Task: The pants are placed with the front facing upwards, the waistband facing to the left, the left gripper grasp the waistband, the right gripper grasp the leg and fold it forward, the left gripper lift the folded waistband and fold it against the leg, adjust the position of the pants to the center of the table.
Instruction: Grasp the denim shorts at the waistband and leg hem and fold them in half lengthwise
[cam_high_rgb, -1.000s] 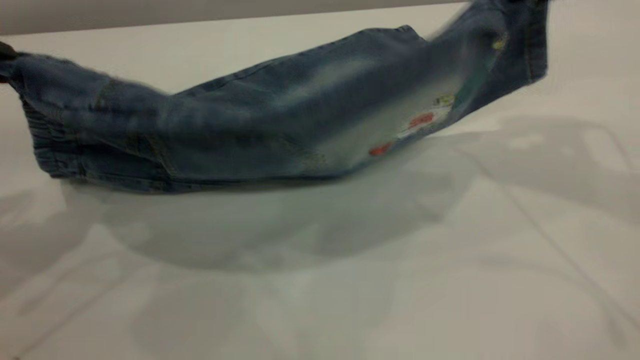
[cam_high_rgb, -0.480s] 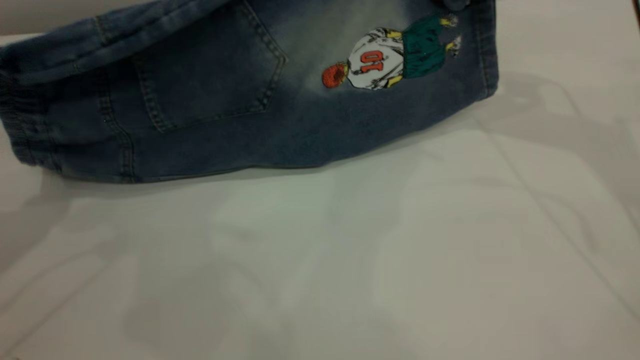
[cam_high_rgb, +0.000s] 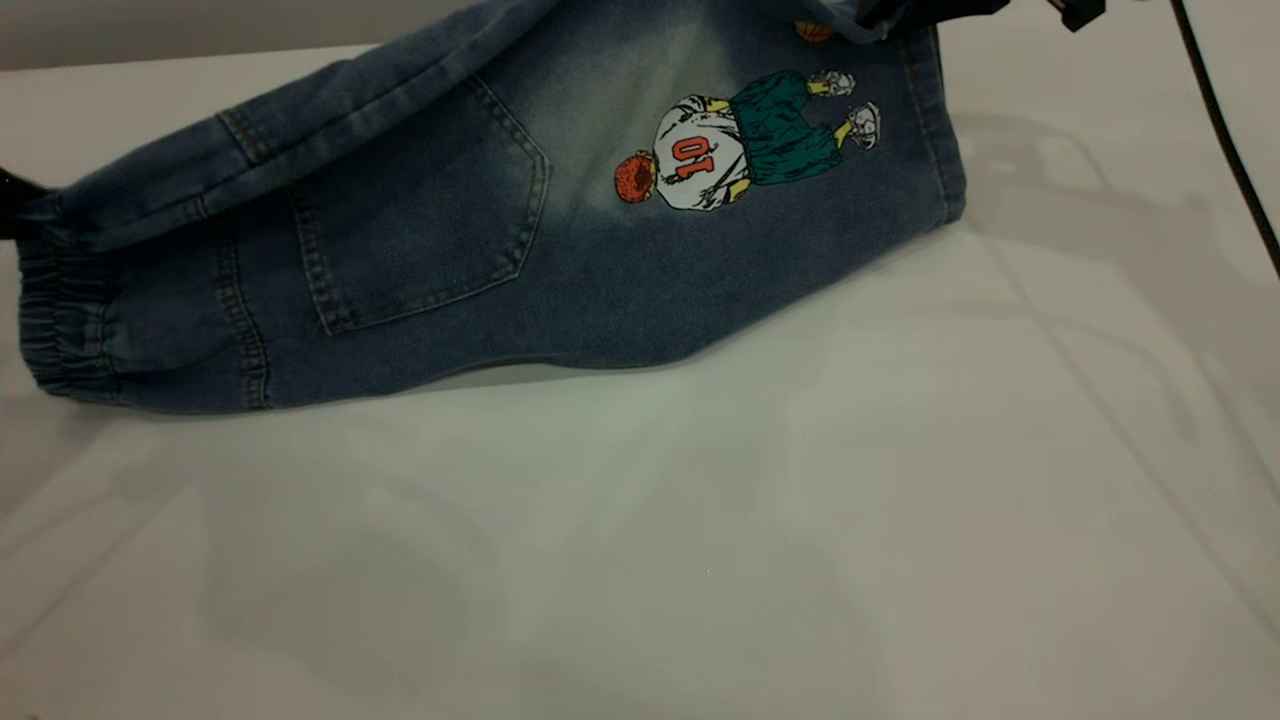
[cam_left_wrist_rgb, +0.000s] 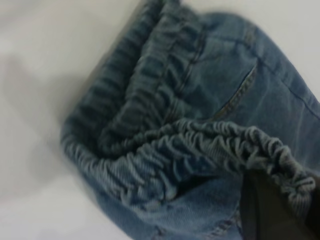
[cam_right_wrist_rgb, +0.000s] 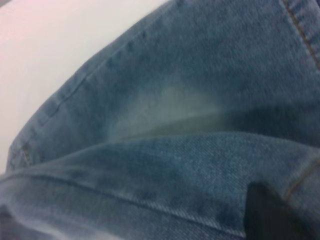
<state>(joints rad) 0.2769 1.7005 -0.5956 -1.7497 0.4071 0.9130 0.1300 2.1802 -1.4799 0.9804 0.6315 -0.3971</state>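
Denim — the knee-length blue pants with a patch pocket and a cartoon basketball player are being carried forward in the first fold, one half draped over the other and the lower edge already resting on the plain white table. To my eye the lengthwise fold is nearly laid but not yet released; the second fold, waistband against leg, and the centring are remaining.

The left gripper, a black angular claw, is showing only as a dark block pressed right against the gathered, puckered elastic waistband, which is bunching up beside its fingertip. It appears to be pinching that band, though the far finger is hidden under the cloth.

The right gripper, black with a thin cable trailing from it, is sitting at the hem end of the short wide denim leg, cloth hanging directly below it — likely clamped there, but how wide it is standing I cannot tell.
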